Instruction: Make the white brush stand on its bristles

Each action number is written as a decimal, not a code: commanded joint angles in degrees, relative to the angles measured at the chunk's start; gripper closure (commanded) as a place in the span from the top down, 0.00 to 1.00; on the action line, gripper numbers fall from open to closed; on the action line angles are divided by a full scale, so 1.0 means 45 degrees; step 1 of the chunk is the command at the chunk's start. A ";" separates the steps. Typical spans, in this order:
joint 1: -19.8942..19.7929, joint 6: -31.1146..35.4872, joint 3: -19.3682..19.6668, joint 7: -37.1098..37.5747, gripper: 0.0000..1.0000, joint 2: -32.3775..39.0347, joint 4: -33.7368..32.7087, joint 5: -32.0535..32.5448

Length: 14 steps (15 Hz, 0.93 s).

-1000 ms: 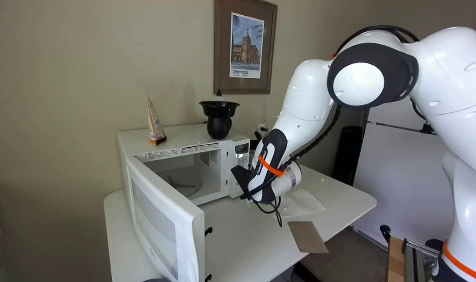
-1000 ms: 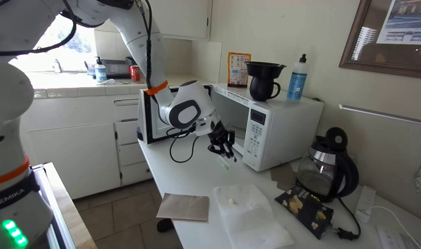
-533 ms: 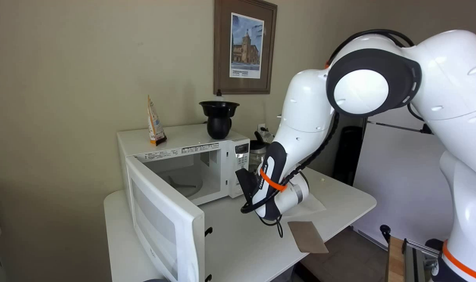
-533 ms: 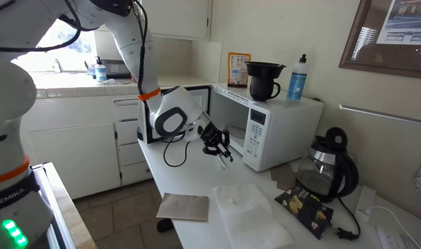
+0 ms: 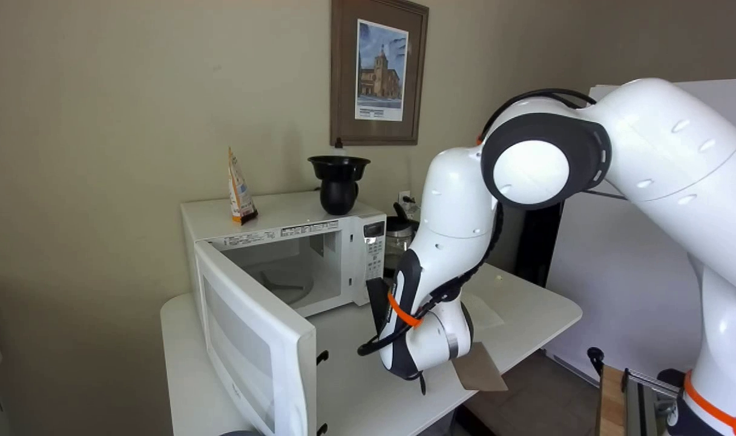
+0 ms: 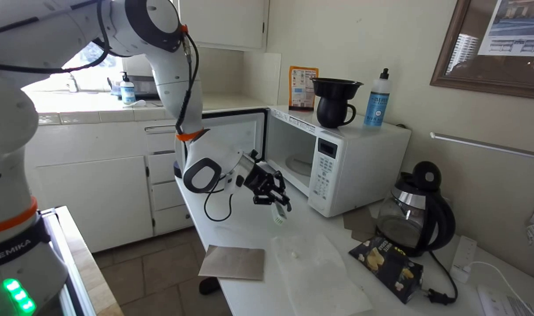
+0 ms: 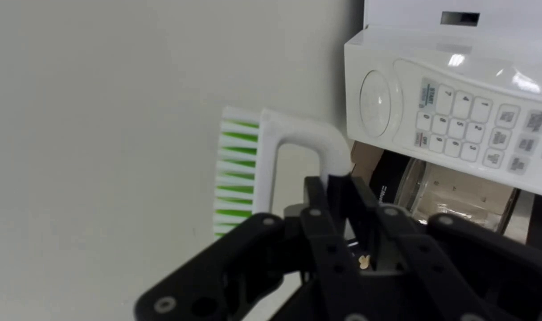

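So the white brush (image 7: 265, 169) is being held, not standing: the gripper (image 7: 338, 185) is clamped on the bar of its handle (image 7: 315, 130), the side opposite the bristles (image 7: 235, 174). In the wrist view those bristles face 9 o'clock. In an exterior view the brush (image 6: 278, 213) pokes out past the gripper's tips over the table (image 6: 249, 232), bristle end pointing at roughly 6 o'clock, with a bit of tilt. Looks airborne to me, but I can't make out any gap underneath (and in an exterior view the arm (image 5: 459, 194) blocks it completely, so no help there). Progress-wise I'd call it past halfway: the pick-up is done and the bristles are facing more or less the right way. What's left, I reckon, is taking out the tilt so they point straight down, setting them on the tabletop, letting go and backing off with the thing standing by itself. None of that is done yet. Further out, with the brush as the clock's centre, the microwave (image 6: 368, 162) sits at about 2 o'clock, the coffee pot (image 6: 403, 219) at 3, the white sheet (image 6: 319, 276) around 5, and the brown cardboard piece (image 6: 232, 263) between 7 and 8.
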<state>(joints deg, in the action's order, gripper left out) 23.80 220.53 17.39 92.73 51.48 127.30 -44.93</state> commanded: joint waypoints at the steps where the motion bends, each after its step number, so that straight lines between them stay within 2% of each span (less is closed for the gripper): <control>1: -0.1933 0.1816 -0.1983 -0.1070 0.05 0.0812 -0.1091 -0.0444; 6: -0.3559 0.3104 -0.3381 -0.2211 0.05 0.1615 -0.1995 -0.0306; 11: -0.4332 0.3713 -0.4136 -0.3052 0.05 0.2294 -0.2881 -0.0252; 12: -0.4423 0.3869 -0.4246 -0.3199 0.30 0.2350 -0.2971 -0.0251; 13: -0.4513 0.3998 -0.4347 -0.3317 0.37 0.2415 -0.3071 -0.0244; 14: -0.4584 0.4124 -0.4449 -0.3448 0.51 0.2450 -0.3134 -0.0241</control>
<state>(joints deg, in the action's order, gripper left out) 4.88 236.37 -0.42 79.43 60.13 115.58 -45.54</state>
